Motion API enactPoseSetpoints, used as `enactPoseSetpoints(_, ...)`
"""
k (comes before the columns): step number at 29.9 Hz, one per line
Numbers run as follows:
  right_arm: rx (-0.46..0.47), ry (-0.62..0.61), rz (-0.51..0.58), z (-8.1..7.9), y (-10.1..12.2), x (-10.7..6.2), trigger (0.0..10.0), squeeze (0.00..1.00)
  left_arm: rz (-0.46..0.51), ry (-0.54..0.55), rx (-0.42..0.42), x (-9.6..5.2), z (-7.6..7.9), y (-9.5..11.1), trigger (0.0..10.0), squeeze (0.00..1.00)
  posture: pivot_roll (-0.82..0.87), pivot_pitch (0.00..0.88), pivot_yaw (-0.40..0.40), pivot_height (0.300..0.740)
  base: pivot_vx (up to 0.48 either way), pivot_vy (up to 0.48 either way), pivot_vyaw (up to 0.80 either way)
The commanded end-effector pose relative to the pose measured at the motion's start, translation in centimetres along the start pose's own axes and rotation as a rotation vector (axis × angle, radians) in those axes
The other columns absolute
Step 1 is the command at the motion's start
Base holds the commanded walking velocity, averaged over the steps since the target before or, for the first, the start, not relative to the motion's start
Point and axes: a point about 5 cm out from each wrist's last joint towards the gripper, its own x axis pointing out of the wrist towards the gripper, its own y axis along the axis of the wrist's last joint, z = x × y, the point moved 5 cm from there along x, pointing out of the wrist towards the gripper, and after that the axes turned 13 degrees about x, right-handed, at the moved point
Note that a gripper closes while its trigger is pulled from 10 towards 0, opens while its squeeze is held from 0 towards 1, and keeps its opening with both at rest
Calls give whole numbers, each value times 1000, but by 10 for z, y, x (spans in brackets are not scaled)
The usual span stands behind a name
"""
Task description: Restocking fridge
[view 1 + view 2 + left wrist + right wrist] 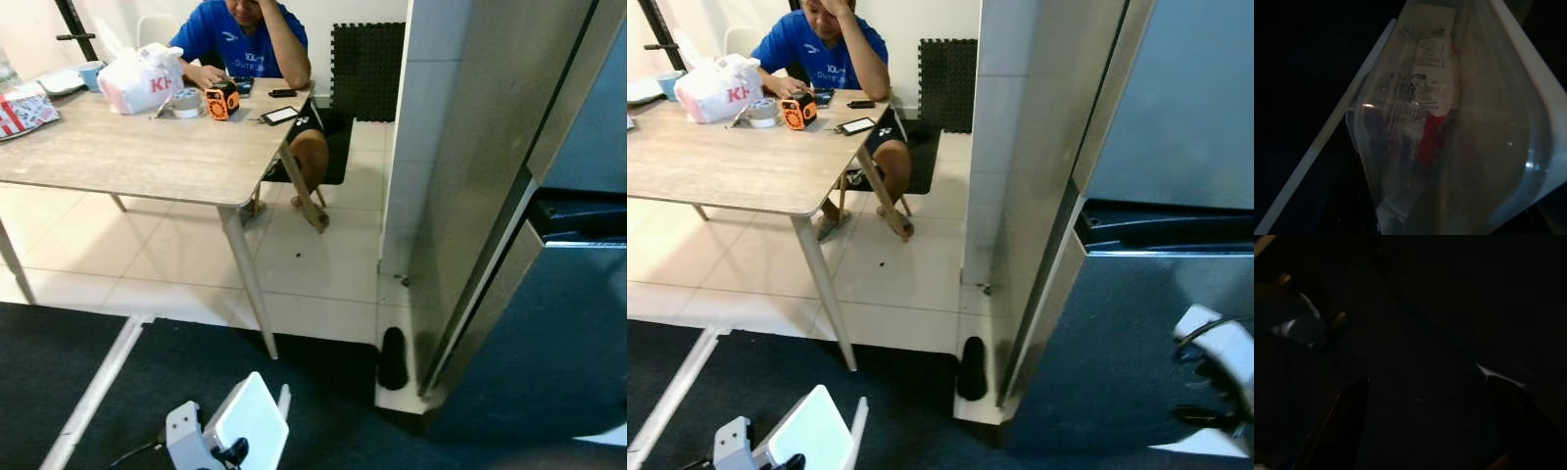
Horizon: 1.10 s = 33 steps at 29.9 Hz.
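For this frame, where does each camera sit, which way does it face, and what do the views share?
Left eye: head, looking down at the table, fridge and the left arm with its clear container.
Right eye: same scene; the right arm shows.
Left wrist: close on the clear container, shared with both eye views.
Right wrist: dark; open right gripper.

The fridge (1156, 323) is cut off by the right edge. The seated person (257, 39) is cropped above the shoulders. Print on the packet (1425, 88) inside the clear container (1498, 161) cannot be read. The right wrist view is nearly black.
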Motion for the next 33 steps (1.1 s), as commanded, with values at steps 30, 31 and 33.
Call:
enactPoseSetpoints(30,442,-151,-125,-157,-122,140,10000,0,302,-167,316,14,45,126,10000,0,-86,0,19,740,0,0,-550)
enactPoseSetpoints(31,436,-145,-125,-163,-122,142,10000,0,344,-194,414,12,54,142,10000,0,-86,0,21,740,0,0,-781)
enactPoseSetpoints(33,436,-145,-125,-163,-122,142,10000,0,344,-194,414,12,54,142,10000,0,-86,0,21,740,0,0,-781)
